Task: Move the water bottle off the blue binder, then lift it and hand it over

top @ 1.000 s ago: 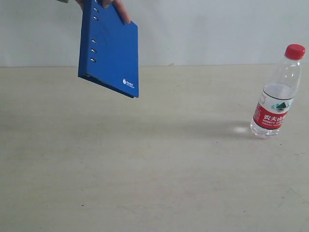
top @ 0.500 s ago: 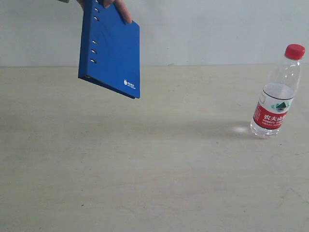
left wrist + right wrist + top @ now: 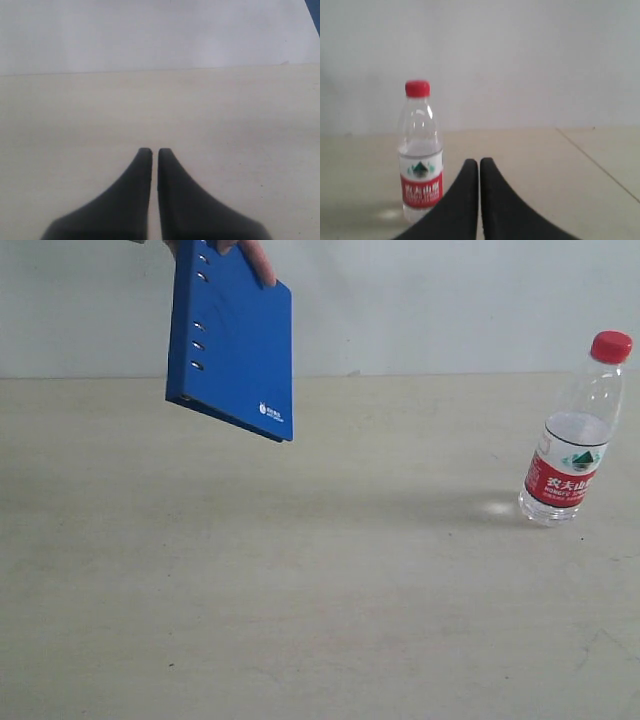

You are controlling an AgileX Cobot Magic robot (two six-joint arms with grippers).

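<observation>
Exterior view: water bottle stands upright; blue binder hangs near-vertical.

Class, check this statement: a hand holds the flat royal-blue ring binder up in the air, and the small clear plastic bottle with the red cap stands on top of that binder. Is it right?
One thing is wrong. The small clear plastic bottle with the red cap stands on the beige table, well apart from the flat royal-blue ring binder, as the exterior view shows. The hand does hold the binder in the air.
</observation>
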